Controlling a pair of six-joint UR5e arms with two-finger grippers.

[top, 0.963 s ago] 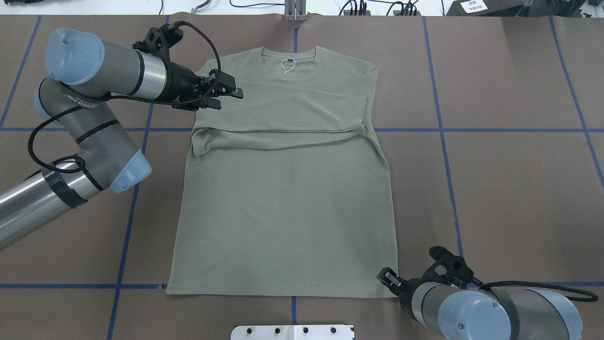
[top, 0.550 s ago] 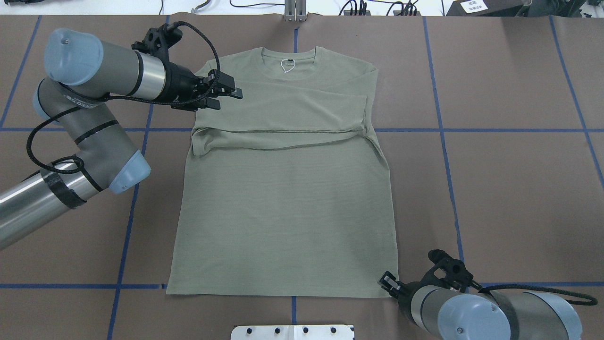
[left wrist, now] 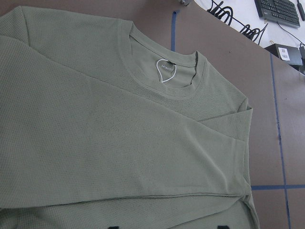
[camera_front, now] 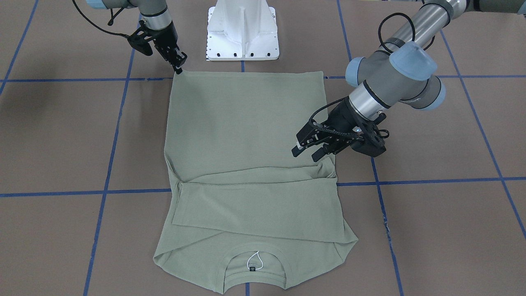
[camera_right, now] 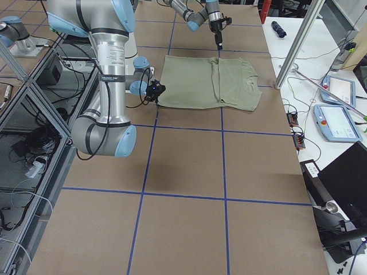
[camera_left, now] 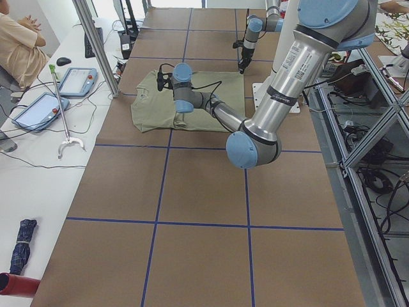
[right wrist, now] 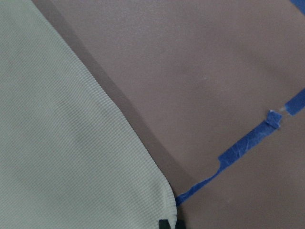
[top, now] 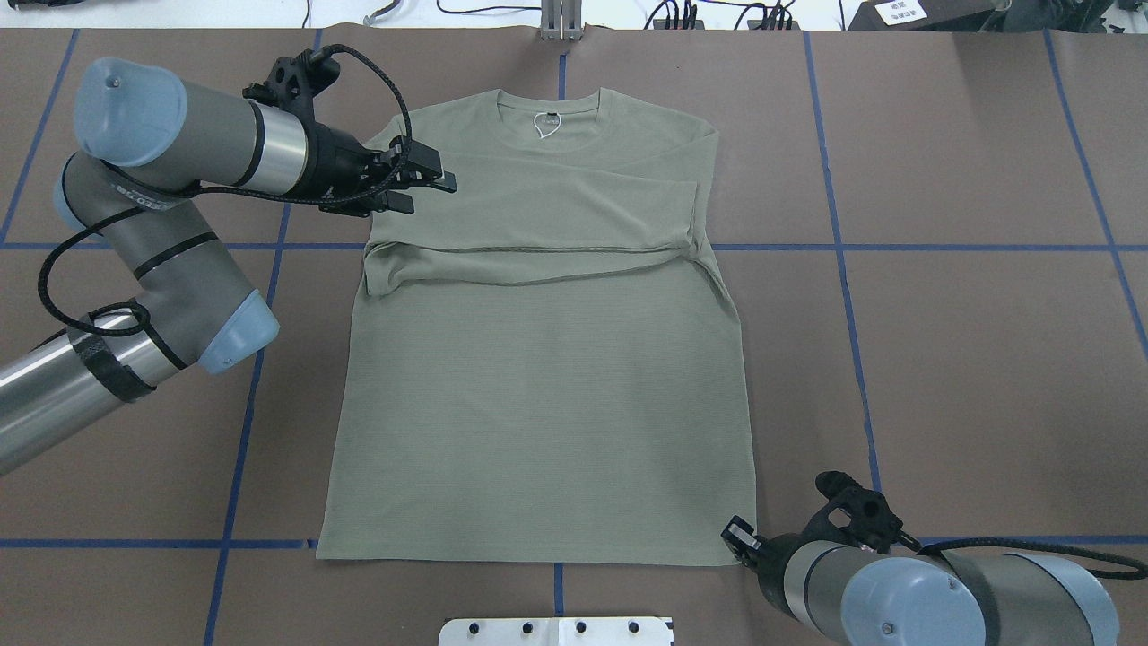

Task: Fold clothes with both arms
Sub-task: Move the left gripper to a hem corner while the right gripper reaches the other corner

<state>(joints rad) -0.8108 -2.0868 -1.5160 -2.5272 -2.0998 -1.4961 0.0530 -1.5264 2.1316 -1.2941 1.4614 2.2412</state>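
Note:
The sage-green shirt (top: 538, 386) lies flat on the brown table, collar and white neck loop (top: 545, 124) at the far edge. Both sleeves are folded across the chest (camera_front: 254, 201). My left gripper (top: 432, 195) hovers open over the shirt's left shoulder (camera_front: 305, 155), holding nothing. Its wrist view looks down on the collar (left wrist: 164, 71) and the folded sleeve. My right gripper (camera_front: 179, 68) points down at the near right hem corner (top: 750, 558). One dark fingertip (right wrist: 165, 223) shows centred at that corner, jaws together. Cloth is pinched between them.
The white pedestal base (camera_front: 242, 37) stands just on the near side of the hem. Blue tape lines (top: 897, 247) cross the table cover. A metal post (top: 560, 22) and cables sit at the far edge. A seated person (camera_left: 19, 45) and tablets (camera_left: 75, 80) are beside the table's far side.
The left gripper has drawn back slightly to the left, still open. The right gripper has closed at the hem corner. The shirt has not moved.

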